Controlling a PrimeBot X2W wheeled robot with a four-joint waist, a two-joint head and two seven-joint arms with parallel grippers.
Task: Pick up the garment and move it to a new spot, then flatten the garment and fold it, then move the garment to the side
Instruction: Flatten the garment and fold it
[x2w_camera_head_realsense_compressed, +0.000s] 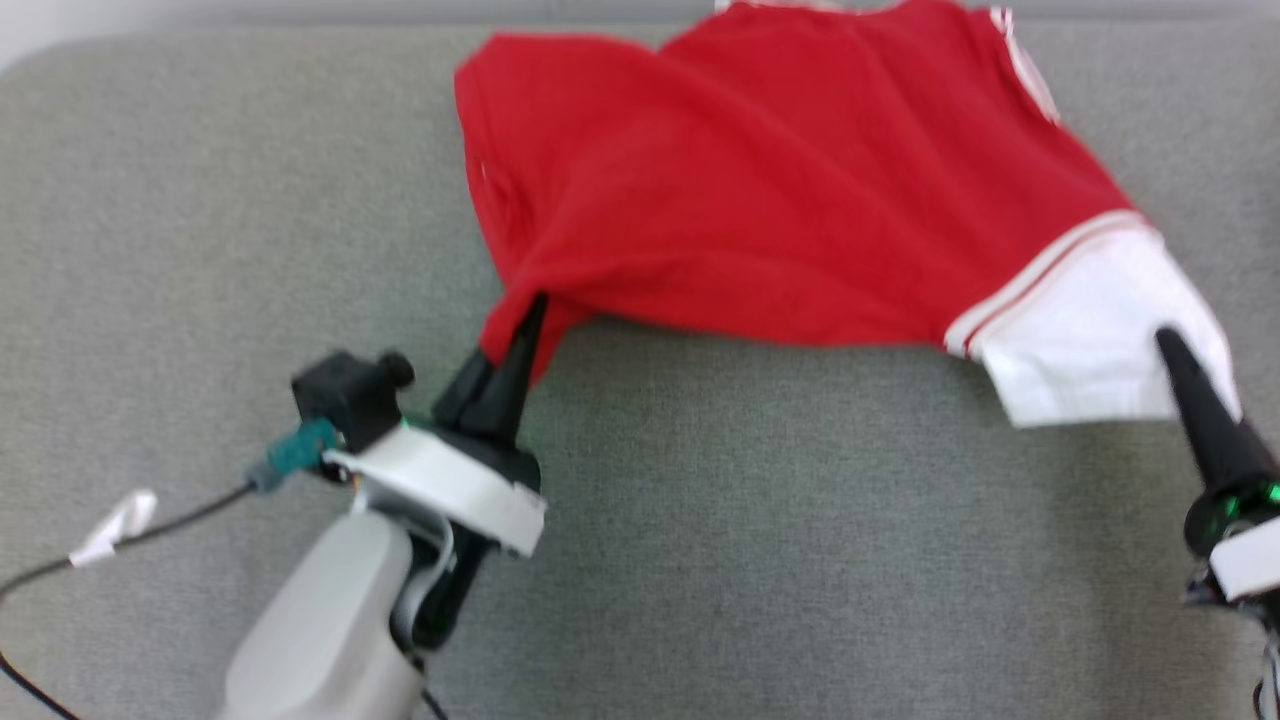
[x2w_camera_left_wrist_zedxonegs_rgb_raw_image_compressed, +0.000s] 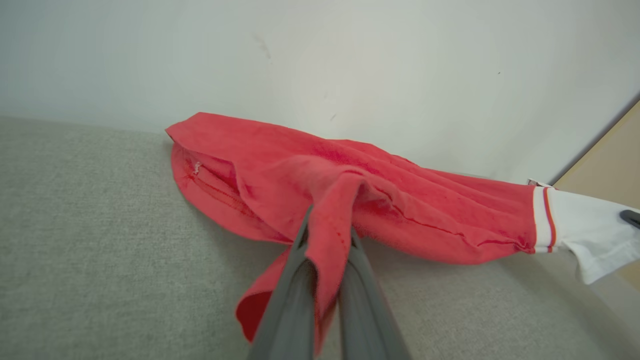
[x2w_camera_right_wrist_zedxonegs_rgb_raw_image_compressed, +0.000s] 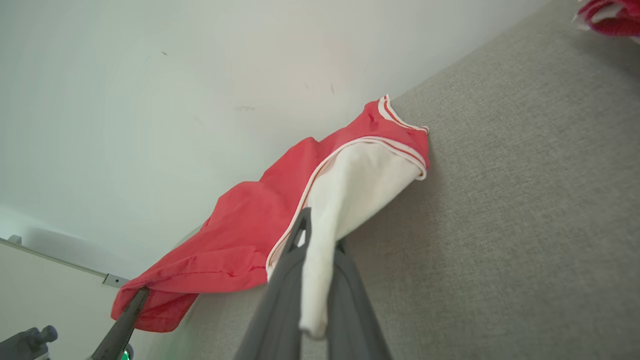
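At the grey woven surface's (x2w_camera_head_realsense_compressed: 200, 200) far edge, our 2 grippers stretch the red-and-white fabric garment (x2w_camera_head_realsense_compressed: 780, 200): left gripper (x2w_camera_head_realsense_compressed: 538, 305) pinching a red corner (x2w_camera_head_realsense_compressed: 505, 335), right gripper (x2w_camera_head_realsense_compressed: 1165, 340) pinching the white sleeve (x2w_camera_head_realsense_compressed: 1090, 330); its tiny tag (x2w_camera_left_wrist_zedxonegs_rgb_raw_image_compressed: 197, 168) is unreadable.

The garment (x2w_camera_head_realsense_compressed: 780, 190) is soft red cloth, with a white cloth sleeve (x2w_camera_head_realsense_compressed: 1090, 330) at 3 o'clock. The surface (x2w_camera_head_realsense_compressed: 200, 200) is grey, rough woven cloth. The left hand (x2w_camera_head_realsense_compressed: 537, 303) looks like dark matt plastic.

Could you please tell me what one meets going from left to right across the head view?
White tape tag → left gripper, shut on the red edge → red-and-white garment → right gripper, shut on the white part.
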